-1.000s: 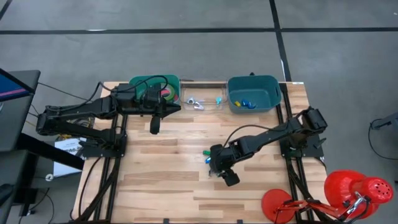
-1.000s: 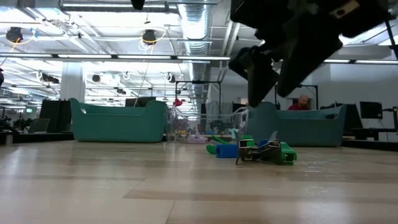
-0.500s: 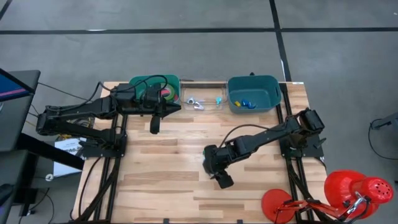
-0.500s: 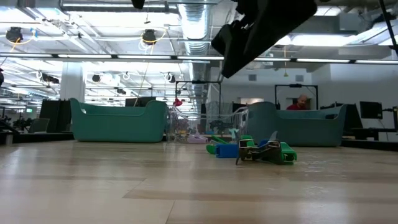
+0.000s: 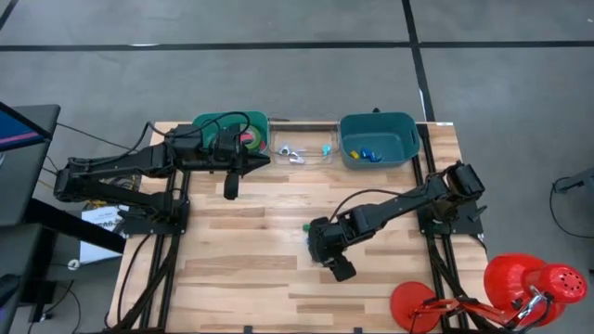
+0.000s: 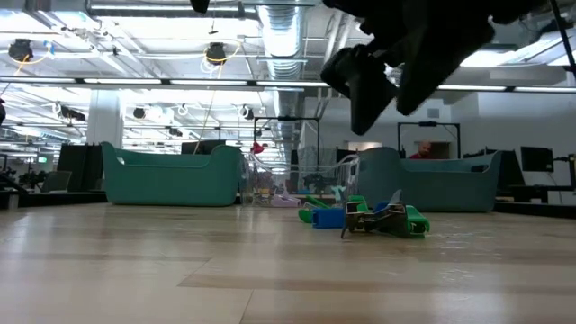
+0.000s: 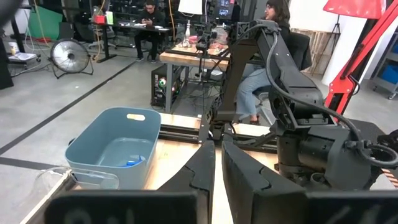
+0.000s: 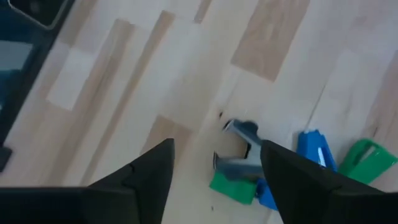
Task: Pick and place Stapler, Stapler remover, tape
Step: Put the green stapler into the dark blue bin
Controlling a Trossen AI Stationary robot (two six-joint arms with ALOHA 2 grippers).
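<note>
Small plastic staplers and a metal-jawed staple remover [image 8: 239, 163] clustered mid-table on pale wood planks.

Green piece [image 8: 231, 185], blue piece [image 8: 313, 149] and second green piece [image 8: 362, 158] touching in one heap. Directly above, right gripper [image 8: 214, 169], dark fingers spread wide, holding nothing. Tape rolls [image 5: 251, 141], green and pinkish red rings, inside left teal tub [image 5: 206, 123]; left gripper [image 5: 230, 187] pinched shut just beside. Clear tray [image 5: 302, 136] with small bits; right teal tub [image 5: 403, 130] with blue pieces.

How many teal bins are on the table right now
2. One teal bin sits at the table's far edge on the left, partly under the left arm; the other teal bin sits at the far edge on the right.
</note>
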